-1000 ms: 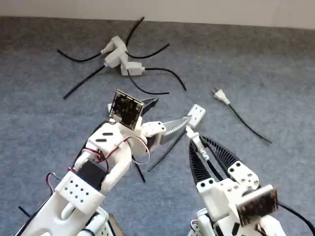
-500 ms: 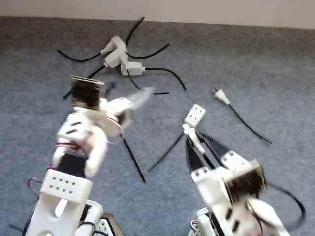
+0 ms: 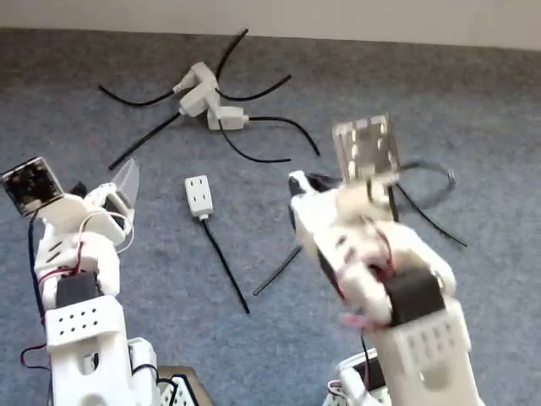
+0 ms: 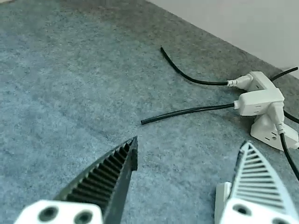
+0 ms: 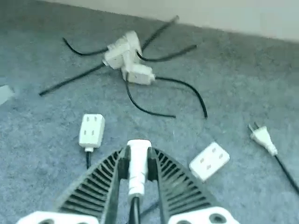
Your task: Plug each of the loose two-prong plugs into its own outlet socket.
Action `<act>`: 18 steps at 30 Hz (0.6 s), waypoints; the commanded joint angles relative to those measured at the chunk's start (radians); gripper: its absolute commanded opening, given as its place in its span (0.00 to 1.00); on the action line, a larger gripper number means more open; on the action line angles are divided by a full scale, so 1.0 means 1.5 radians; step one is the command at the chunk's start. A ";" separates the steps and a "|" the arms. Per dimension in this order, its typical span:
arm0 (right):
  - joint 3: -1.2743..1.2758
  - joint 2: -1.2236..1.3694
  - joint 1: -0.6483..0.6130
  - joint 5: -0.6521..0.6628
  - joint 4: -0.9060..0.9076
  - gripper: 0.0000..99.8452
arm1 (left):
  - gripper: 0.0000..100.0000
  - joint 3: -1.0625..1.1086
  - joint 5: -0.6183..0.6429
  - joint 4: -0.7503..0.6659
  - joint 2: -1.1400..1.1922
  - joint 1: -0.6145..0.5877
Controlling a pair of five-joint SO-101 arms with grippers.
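My right gripper [image 5: 138, 153] is shut on a white two-prong plug [image 5: 138, 168], held above the carpet; its black cord runs back between the fingers. Beyond it lie a white outlet socket [image 5: 92, 130] with a black cord and a second white socket [image 5: 210, 161]. Another loose plug [image 5: 261, 136] lies further out with its cord. In the high view the corded socket [image 3: 199, 193] sits mid-carpet, and the right arm's gripper [image 3: 297, 188] is raised beside it. My left gripper [image 4: 189, 142] is open with nothing in it, at the left side [image 3: 124, 180].
A cluster of white sockets with plugs in them [image 3: 205, 103] lies at the back, black cords [image 3: 270, 127] fanning out from it. The same cluster [image 4: 262, 105] lies ahead of the left gripper. A pale wall edge [image 3: 338, 17] borders the grey carpet.
The left arm swung away to the left, uncovering the corded socket. The right arm turned with the plug held, now hiding the other socket in the high view.
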 commanded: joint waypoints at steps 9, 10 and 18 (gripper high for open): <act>-0.086 0.112 0.310 -0.098 0.078 0.01 | 0.32 -0.131 0.040 0.180 0.073 0.092; -0.085 0.114 0.321 -0.098 0.079 0.01 | 0.31 -0.167 0.041 0.204 0.111 0.098; -0.082 0.126 0.346 -0.097 0.097 0.01 | 0.26 -0.421 0.041 0.309 0.488 0.157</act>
